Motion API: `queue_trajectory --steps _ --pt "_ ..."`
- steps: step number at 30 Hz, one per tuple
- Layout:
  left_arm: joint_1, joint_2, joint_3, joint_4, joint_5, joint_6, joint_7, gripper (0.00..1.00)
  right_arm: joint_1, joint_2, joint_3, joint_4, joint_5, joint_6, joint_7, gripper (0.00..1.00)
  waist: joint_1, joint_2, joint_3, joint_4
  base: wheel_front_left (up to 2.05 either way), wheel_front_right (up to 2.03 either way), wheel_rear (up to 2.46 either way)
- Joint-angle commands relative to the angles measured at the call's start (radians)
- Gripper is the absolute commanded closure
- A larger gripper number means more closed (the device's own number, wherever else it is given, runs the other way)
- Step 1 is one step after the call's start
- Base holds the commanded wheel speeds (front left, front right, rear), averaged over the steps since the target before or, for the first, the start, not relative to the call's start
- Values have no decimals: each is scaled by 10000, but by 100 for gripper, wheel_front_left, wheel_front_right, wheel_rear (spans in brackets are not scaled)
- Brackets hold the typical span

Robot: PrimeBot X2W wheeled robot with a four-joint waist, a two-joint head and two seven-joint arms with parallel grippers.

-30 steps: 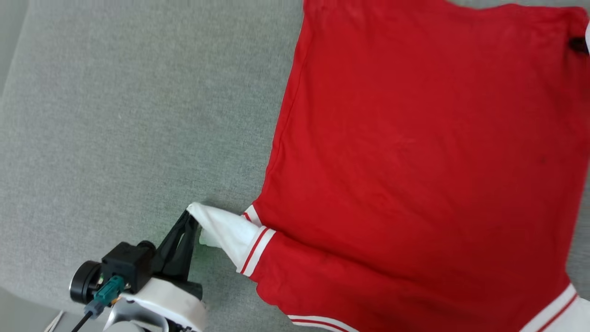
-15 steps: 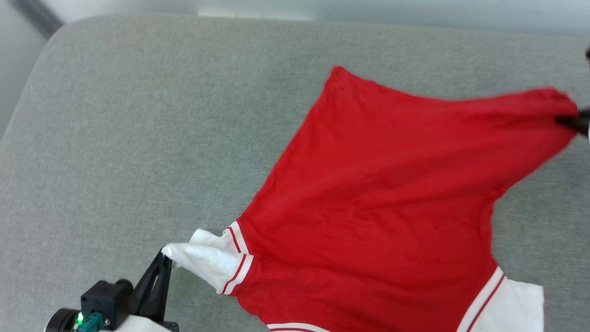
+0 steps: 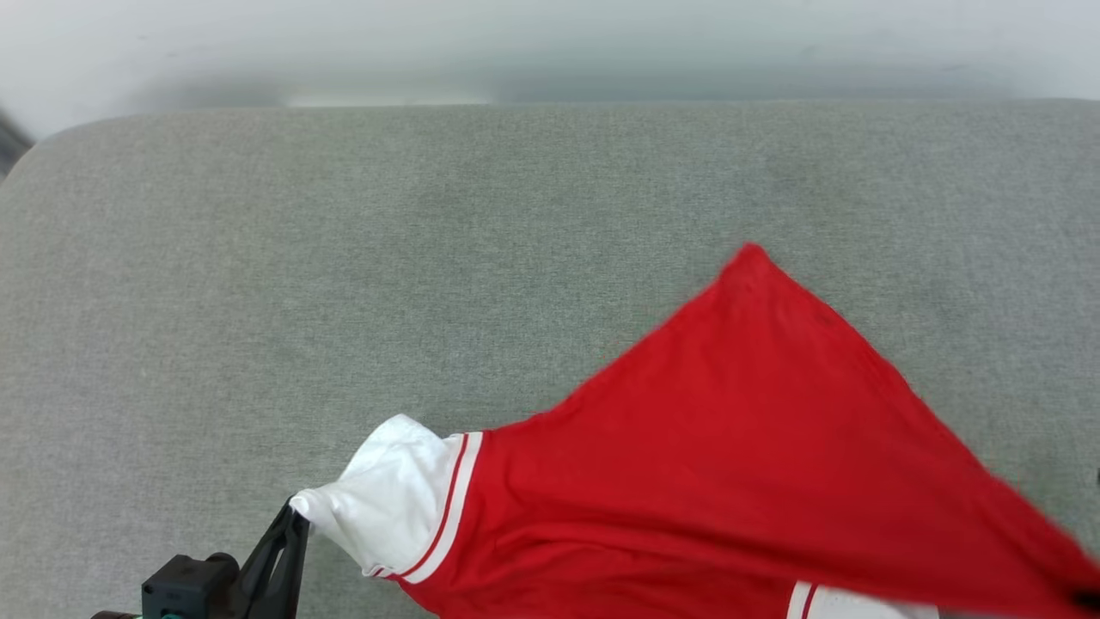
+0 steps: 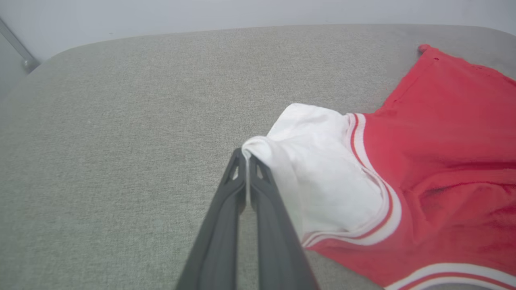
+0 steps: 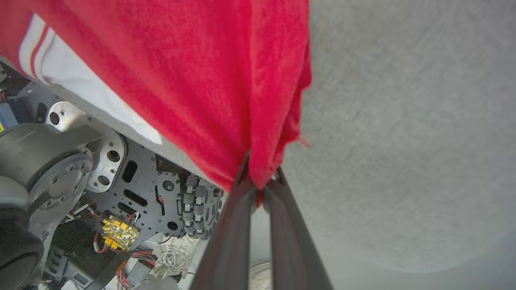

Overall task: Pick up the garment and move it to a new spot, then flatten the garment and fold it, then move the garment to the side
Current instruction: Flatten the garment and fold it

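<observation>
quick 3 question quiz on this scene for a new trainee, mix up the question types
1. True or false: the left gripper is shut on the white sleeve of the garment.
2. What does the right gripper pinch? A) a white sleeve B) red fabric of the garment C) nothing
3. Fill in: the padded surface under the garment is ___ in colour.

Key: 1 true; 2 B; 3 grey

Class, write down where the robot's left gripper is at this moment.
The left gripper sits at the head view's lower left, over the grey cushion, shut on the tip of the garment's white sleeve.
</observation>
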Motion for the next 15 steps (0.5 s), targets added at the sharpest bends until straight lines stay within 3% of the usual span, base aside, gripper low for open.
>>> queue_trajectory --steps 1,9,10,11,15 --pt "98 53 23 -28 22 30 16 100 569 116 27 167 146 -7 -225 100 1 -1 4 -42 0 0 0" --pt "-70 37 -78 17 107 -10 59 100 2951 1308 -658 1344 152 -7 -1599 100 1 -1 125 -110 0 0 0" --pt "-68 33 -77 29 102 -2 50 100 3000 1451 -877 1430 60 -7 -1766 61 1 -1 122 -128 0 0 0" --pt "-55 33 -75 37 92 11 46 100 3047 1577 -1109 1469 2 -7 -1901 0 1 -1 114 -150 0 0 0" --pt "-41 106 -88 33 107 44 99 100 2756 1488 -2297 1308 -366 -7 -2144 0 1 -1 47 -184 0 0 0"
